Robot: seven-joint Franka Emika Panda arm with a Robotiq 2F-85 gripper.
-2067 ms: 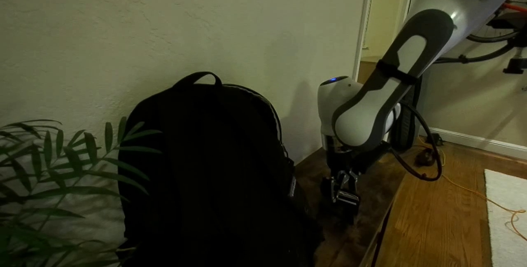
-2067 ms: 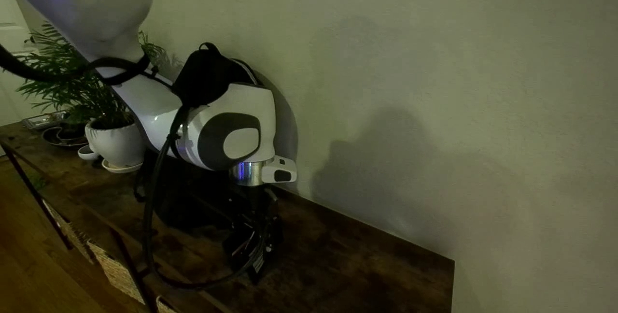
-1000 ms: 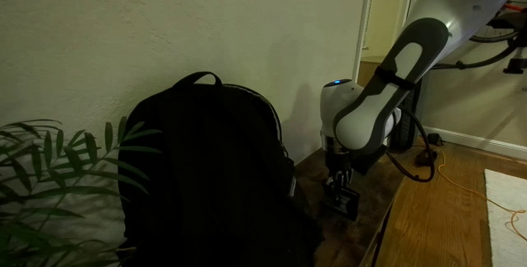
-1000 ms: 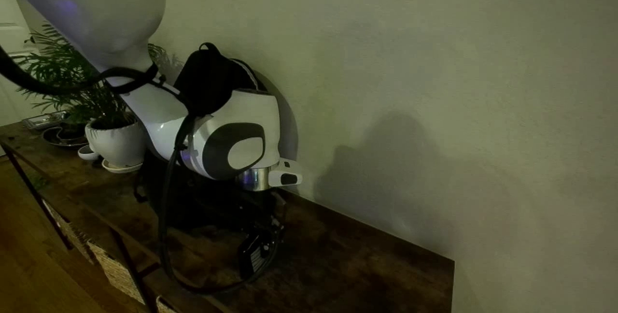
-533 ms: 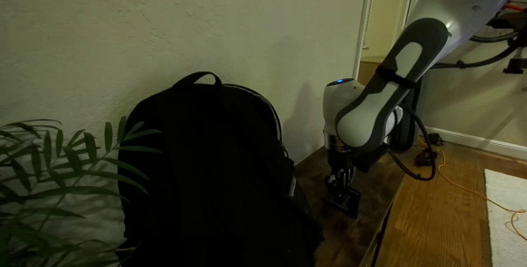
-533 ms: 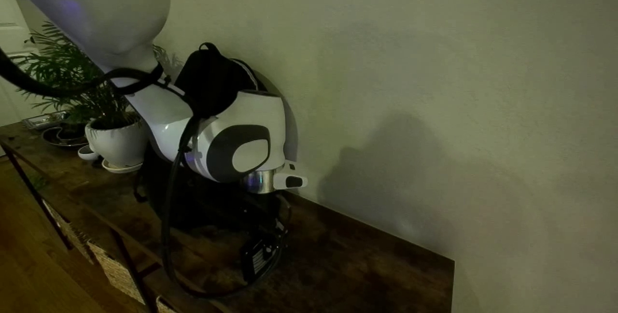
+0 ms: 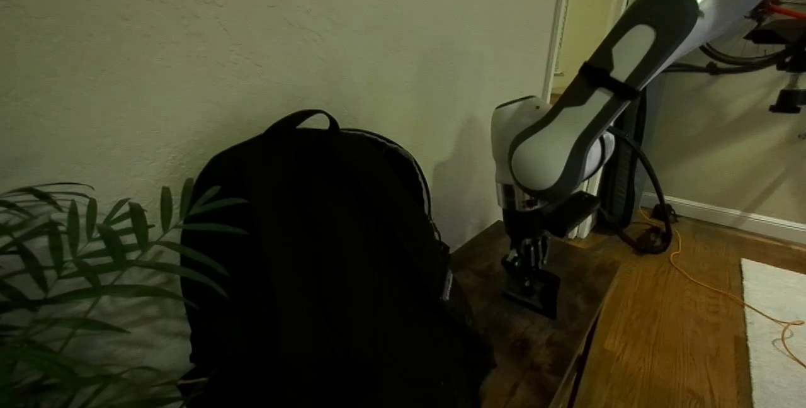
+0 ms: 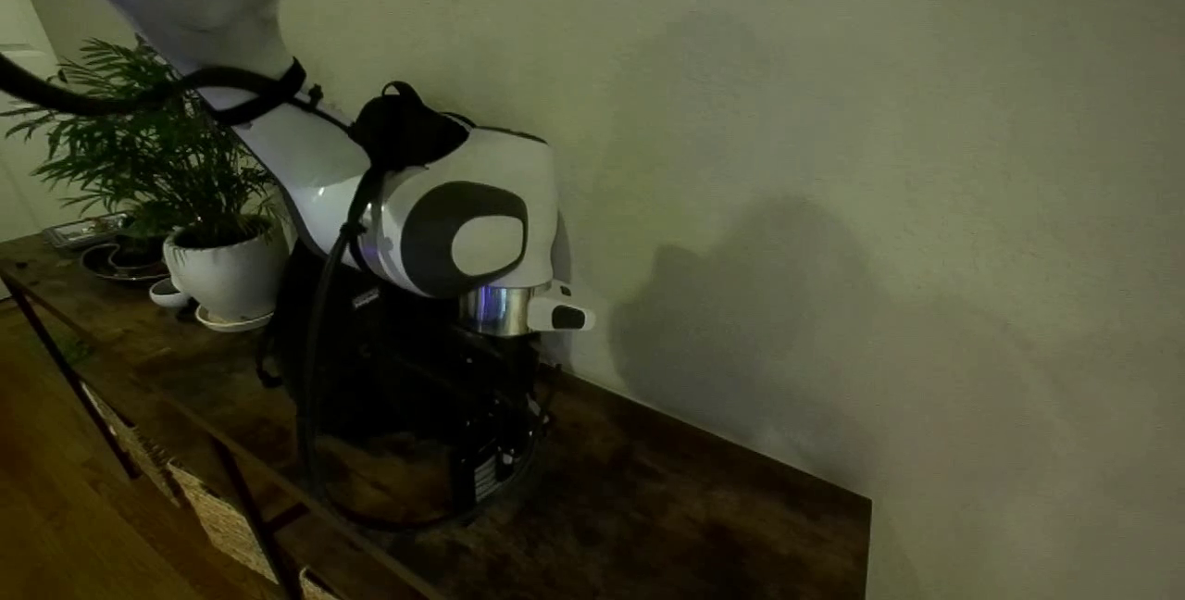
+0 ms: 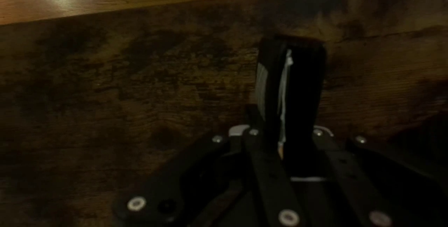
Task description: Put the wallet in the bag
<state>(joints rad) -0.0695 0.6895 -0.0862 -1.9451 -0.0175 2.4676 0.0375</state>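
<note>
Your jaws pinch the wallet (image 9: 304, 87); this looks like the carry, so next raise it above the bag (image 7: 321, 250).

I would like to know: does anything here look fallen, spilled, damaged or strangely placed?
Nothing looks spilled or fallen: the bag and pot are both standing, and the claw grips the wallet. At most, the orange cord looks untidy, lying in loose bends across the floor and onto the rug. Too dim to judge small damage.
</note>
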